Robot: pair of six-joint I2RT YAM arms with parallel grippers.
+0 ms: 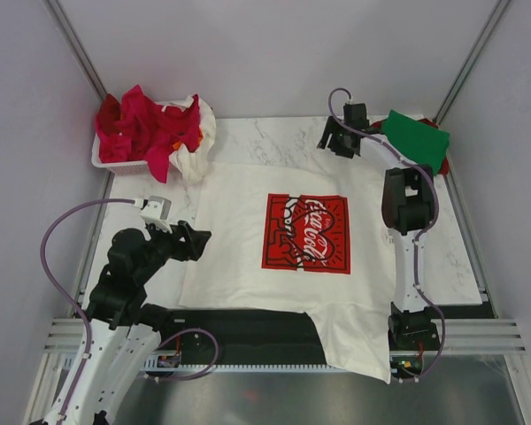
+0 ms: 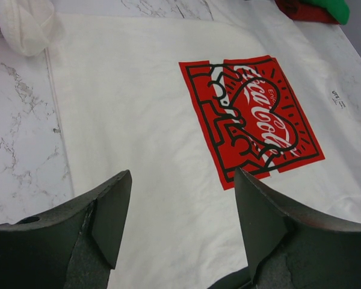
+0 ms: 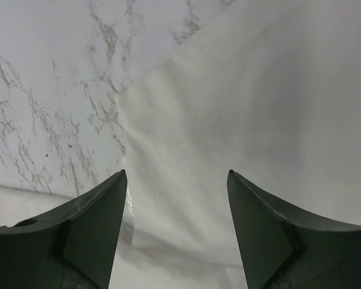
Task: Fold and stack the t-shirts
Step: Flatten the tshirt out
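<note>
White Coca-Cola tee [image 1: 239, 221] lay print-up on the table [image 1: 456, 257], sleeve over the near edge | left pincer [image 2: 182, 180] spread above its left side, right pincer [image 3: 175, 177] spread at its far-right corner | step: first fold, apparently unstarted | next: pinch both cloth edges, likely.

A robotics lab cell: plain pale panel walls [image 1: 274, 53] and metal corner struts [image 1: 75, 44] rise beyond the right pincer [image 1: 336, 142], a marble-patterned tabletop [image 1: 274, 137] lies under it, and aluminium rails [image 1: 478, 332] behind the left pincer [image 1: 196, 241] carry cabled arms [image 1: 405, 208].
</note>
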